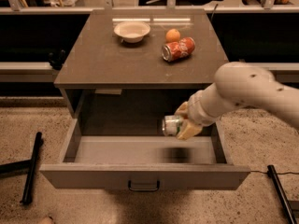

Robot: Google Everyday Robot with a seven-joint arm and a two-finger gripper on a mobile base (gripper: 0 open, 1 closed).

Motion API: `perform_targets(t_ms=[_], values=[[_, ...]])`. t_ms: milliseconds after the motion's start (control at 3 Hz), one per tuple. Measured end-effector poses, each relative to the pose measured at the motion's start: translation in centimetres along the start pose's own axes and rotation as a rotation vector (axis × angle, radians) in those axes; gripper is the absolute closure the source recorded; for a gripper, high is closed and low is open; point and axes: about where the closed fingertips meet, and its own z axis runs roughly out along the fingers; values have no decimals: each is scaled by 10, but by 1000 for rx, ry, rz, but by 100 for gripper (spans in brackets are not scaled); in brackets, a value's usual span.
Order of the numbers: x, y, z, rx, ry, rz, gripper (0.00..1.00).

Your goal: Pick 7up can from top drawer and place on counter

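Observation:
The 7up can [172, 125], silvery with a green label, lies sideways in my gripper [183, 124], lifted above the floor of the open top drawer [145, 175]. The gripper's pale fingers are shut on the can, at the drawer's right side below the counter edge. My white arm comes in from the right. The counter [103, 59] is the grey-brown top above the drawer.
On the counter stand a white bowl [132, 31], an orange [173, 35] and an orange-red soda can [178, 49] lying on its side. The drawer's dark handle [144, 186] is at the front centre. Black stand legs [31, 167] lie on the floor left and right.

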Motion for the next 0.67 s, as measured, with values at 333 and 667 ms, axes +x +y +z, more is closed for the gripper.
perform_targets(t_ms=[333, 667], values=[[-6, 0, -69, 79, -3, -74, 100], [-7, 0, -68, 79, -3, -73, 100]])
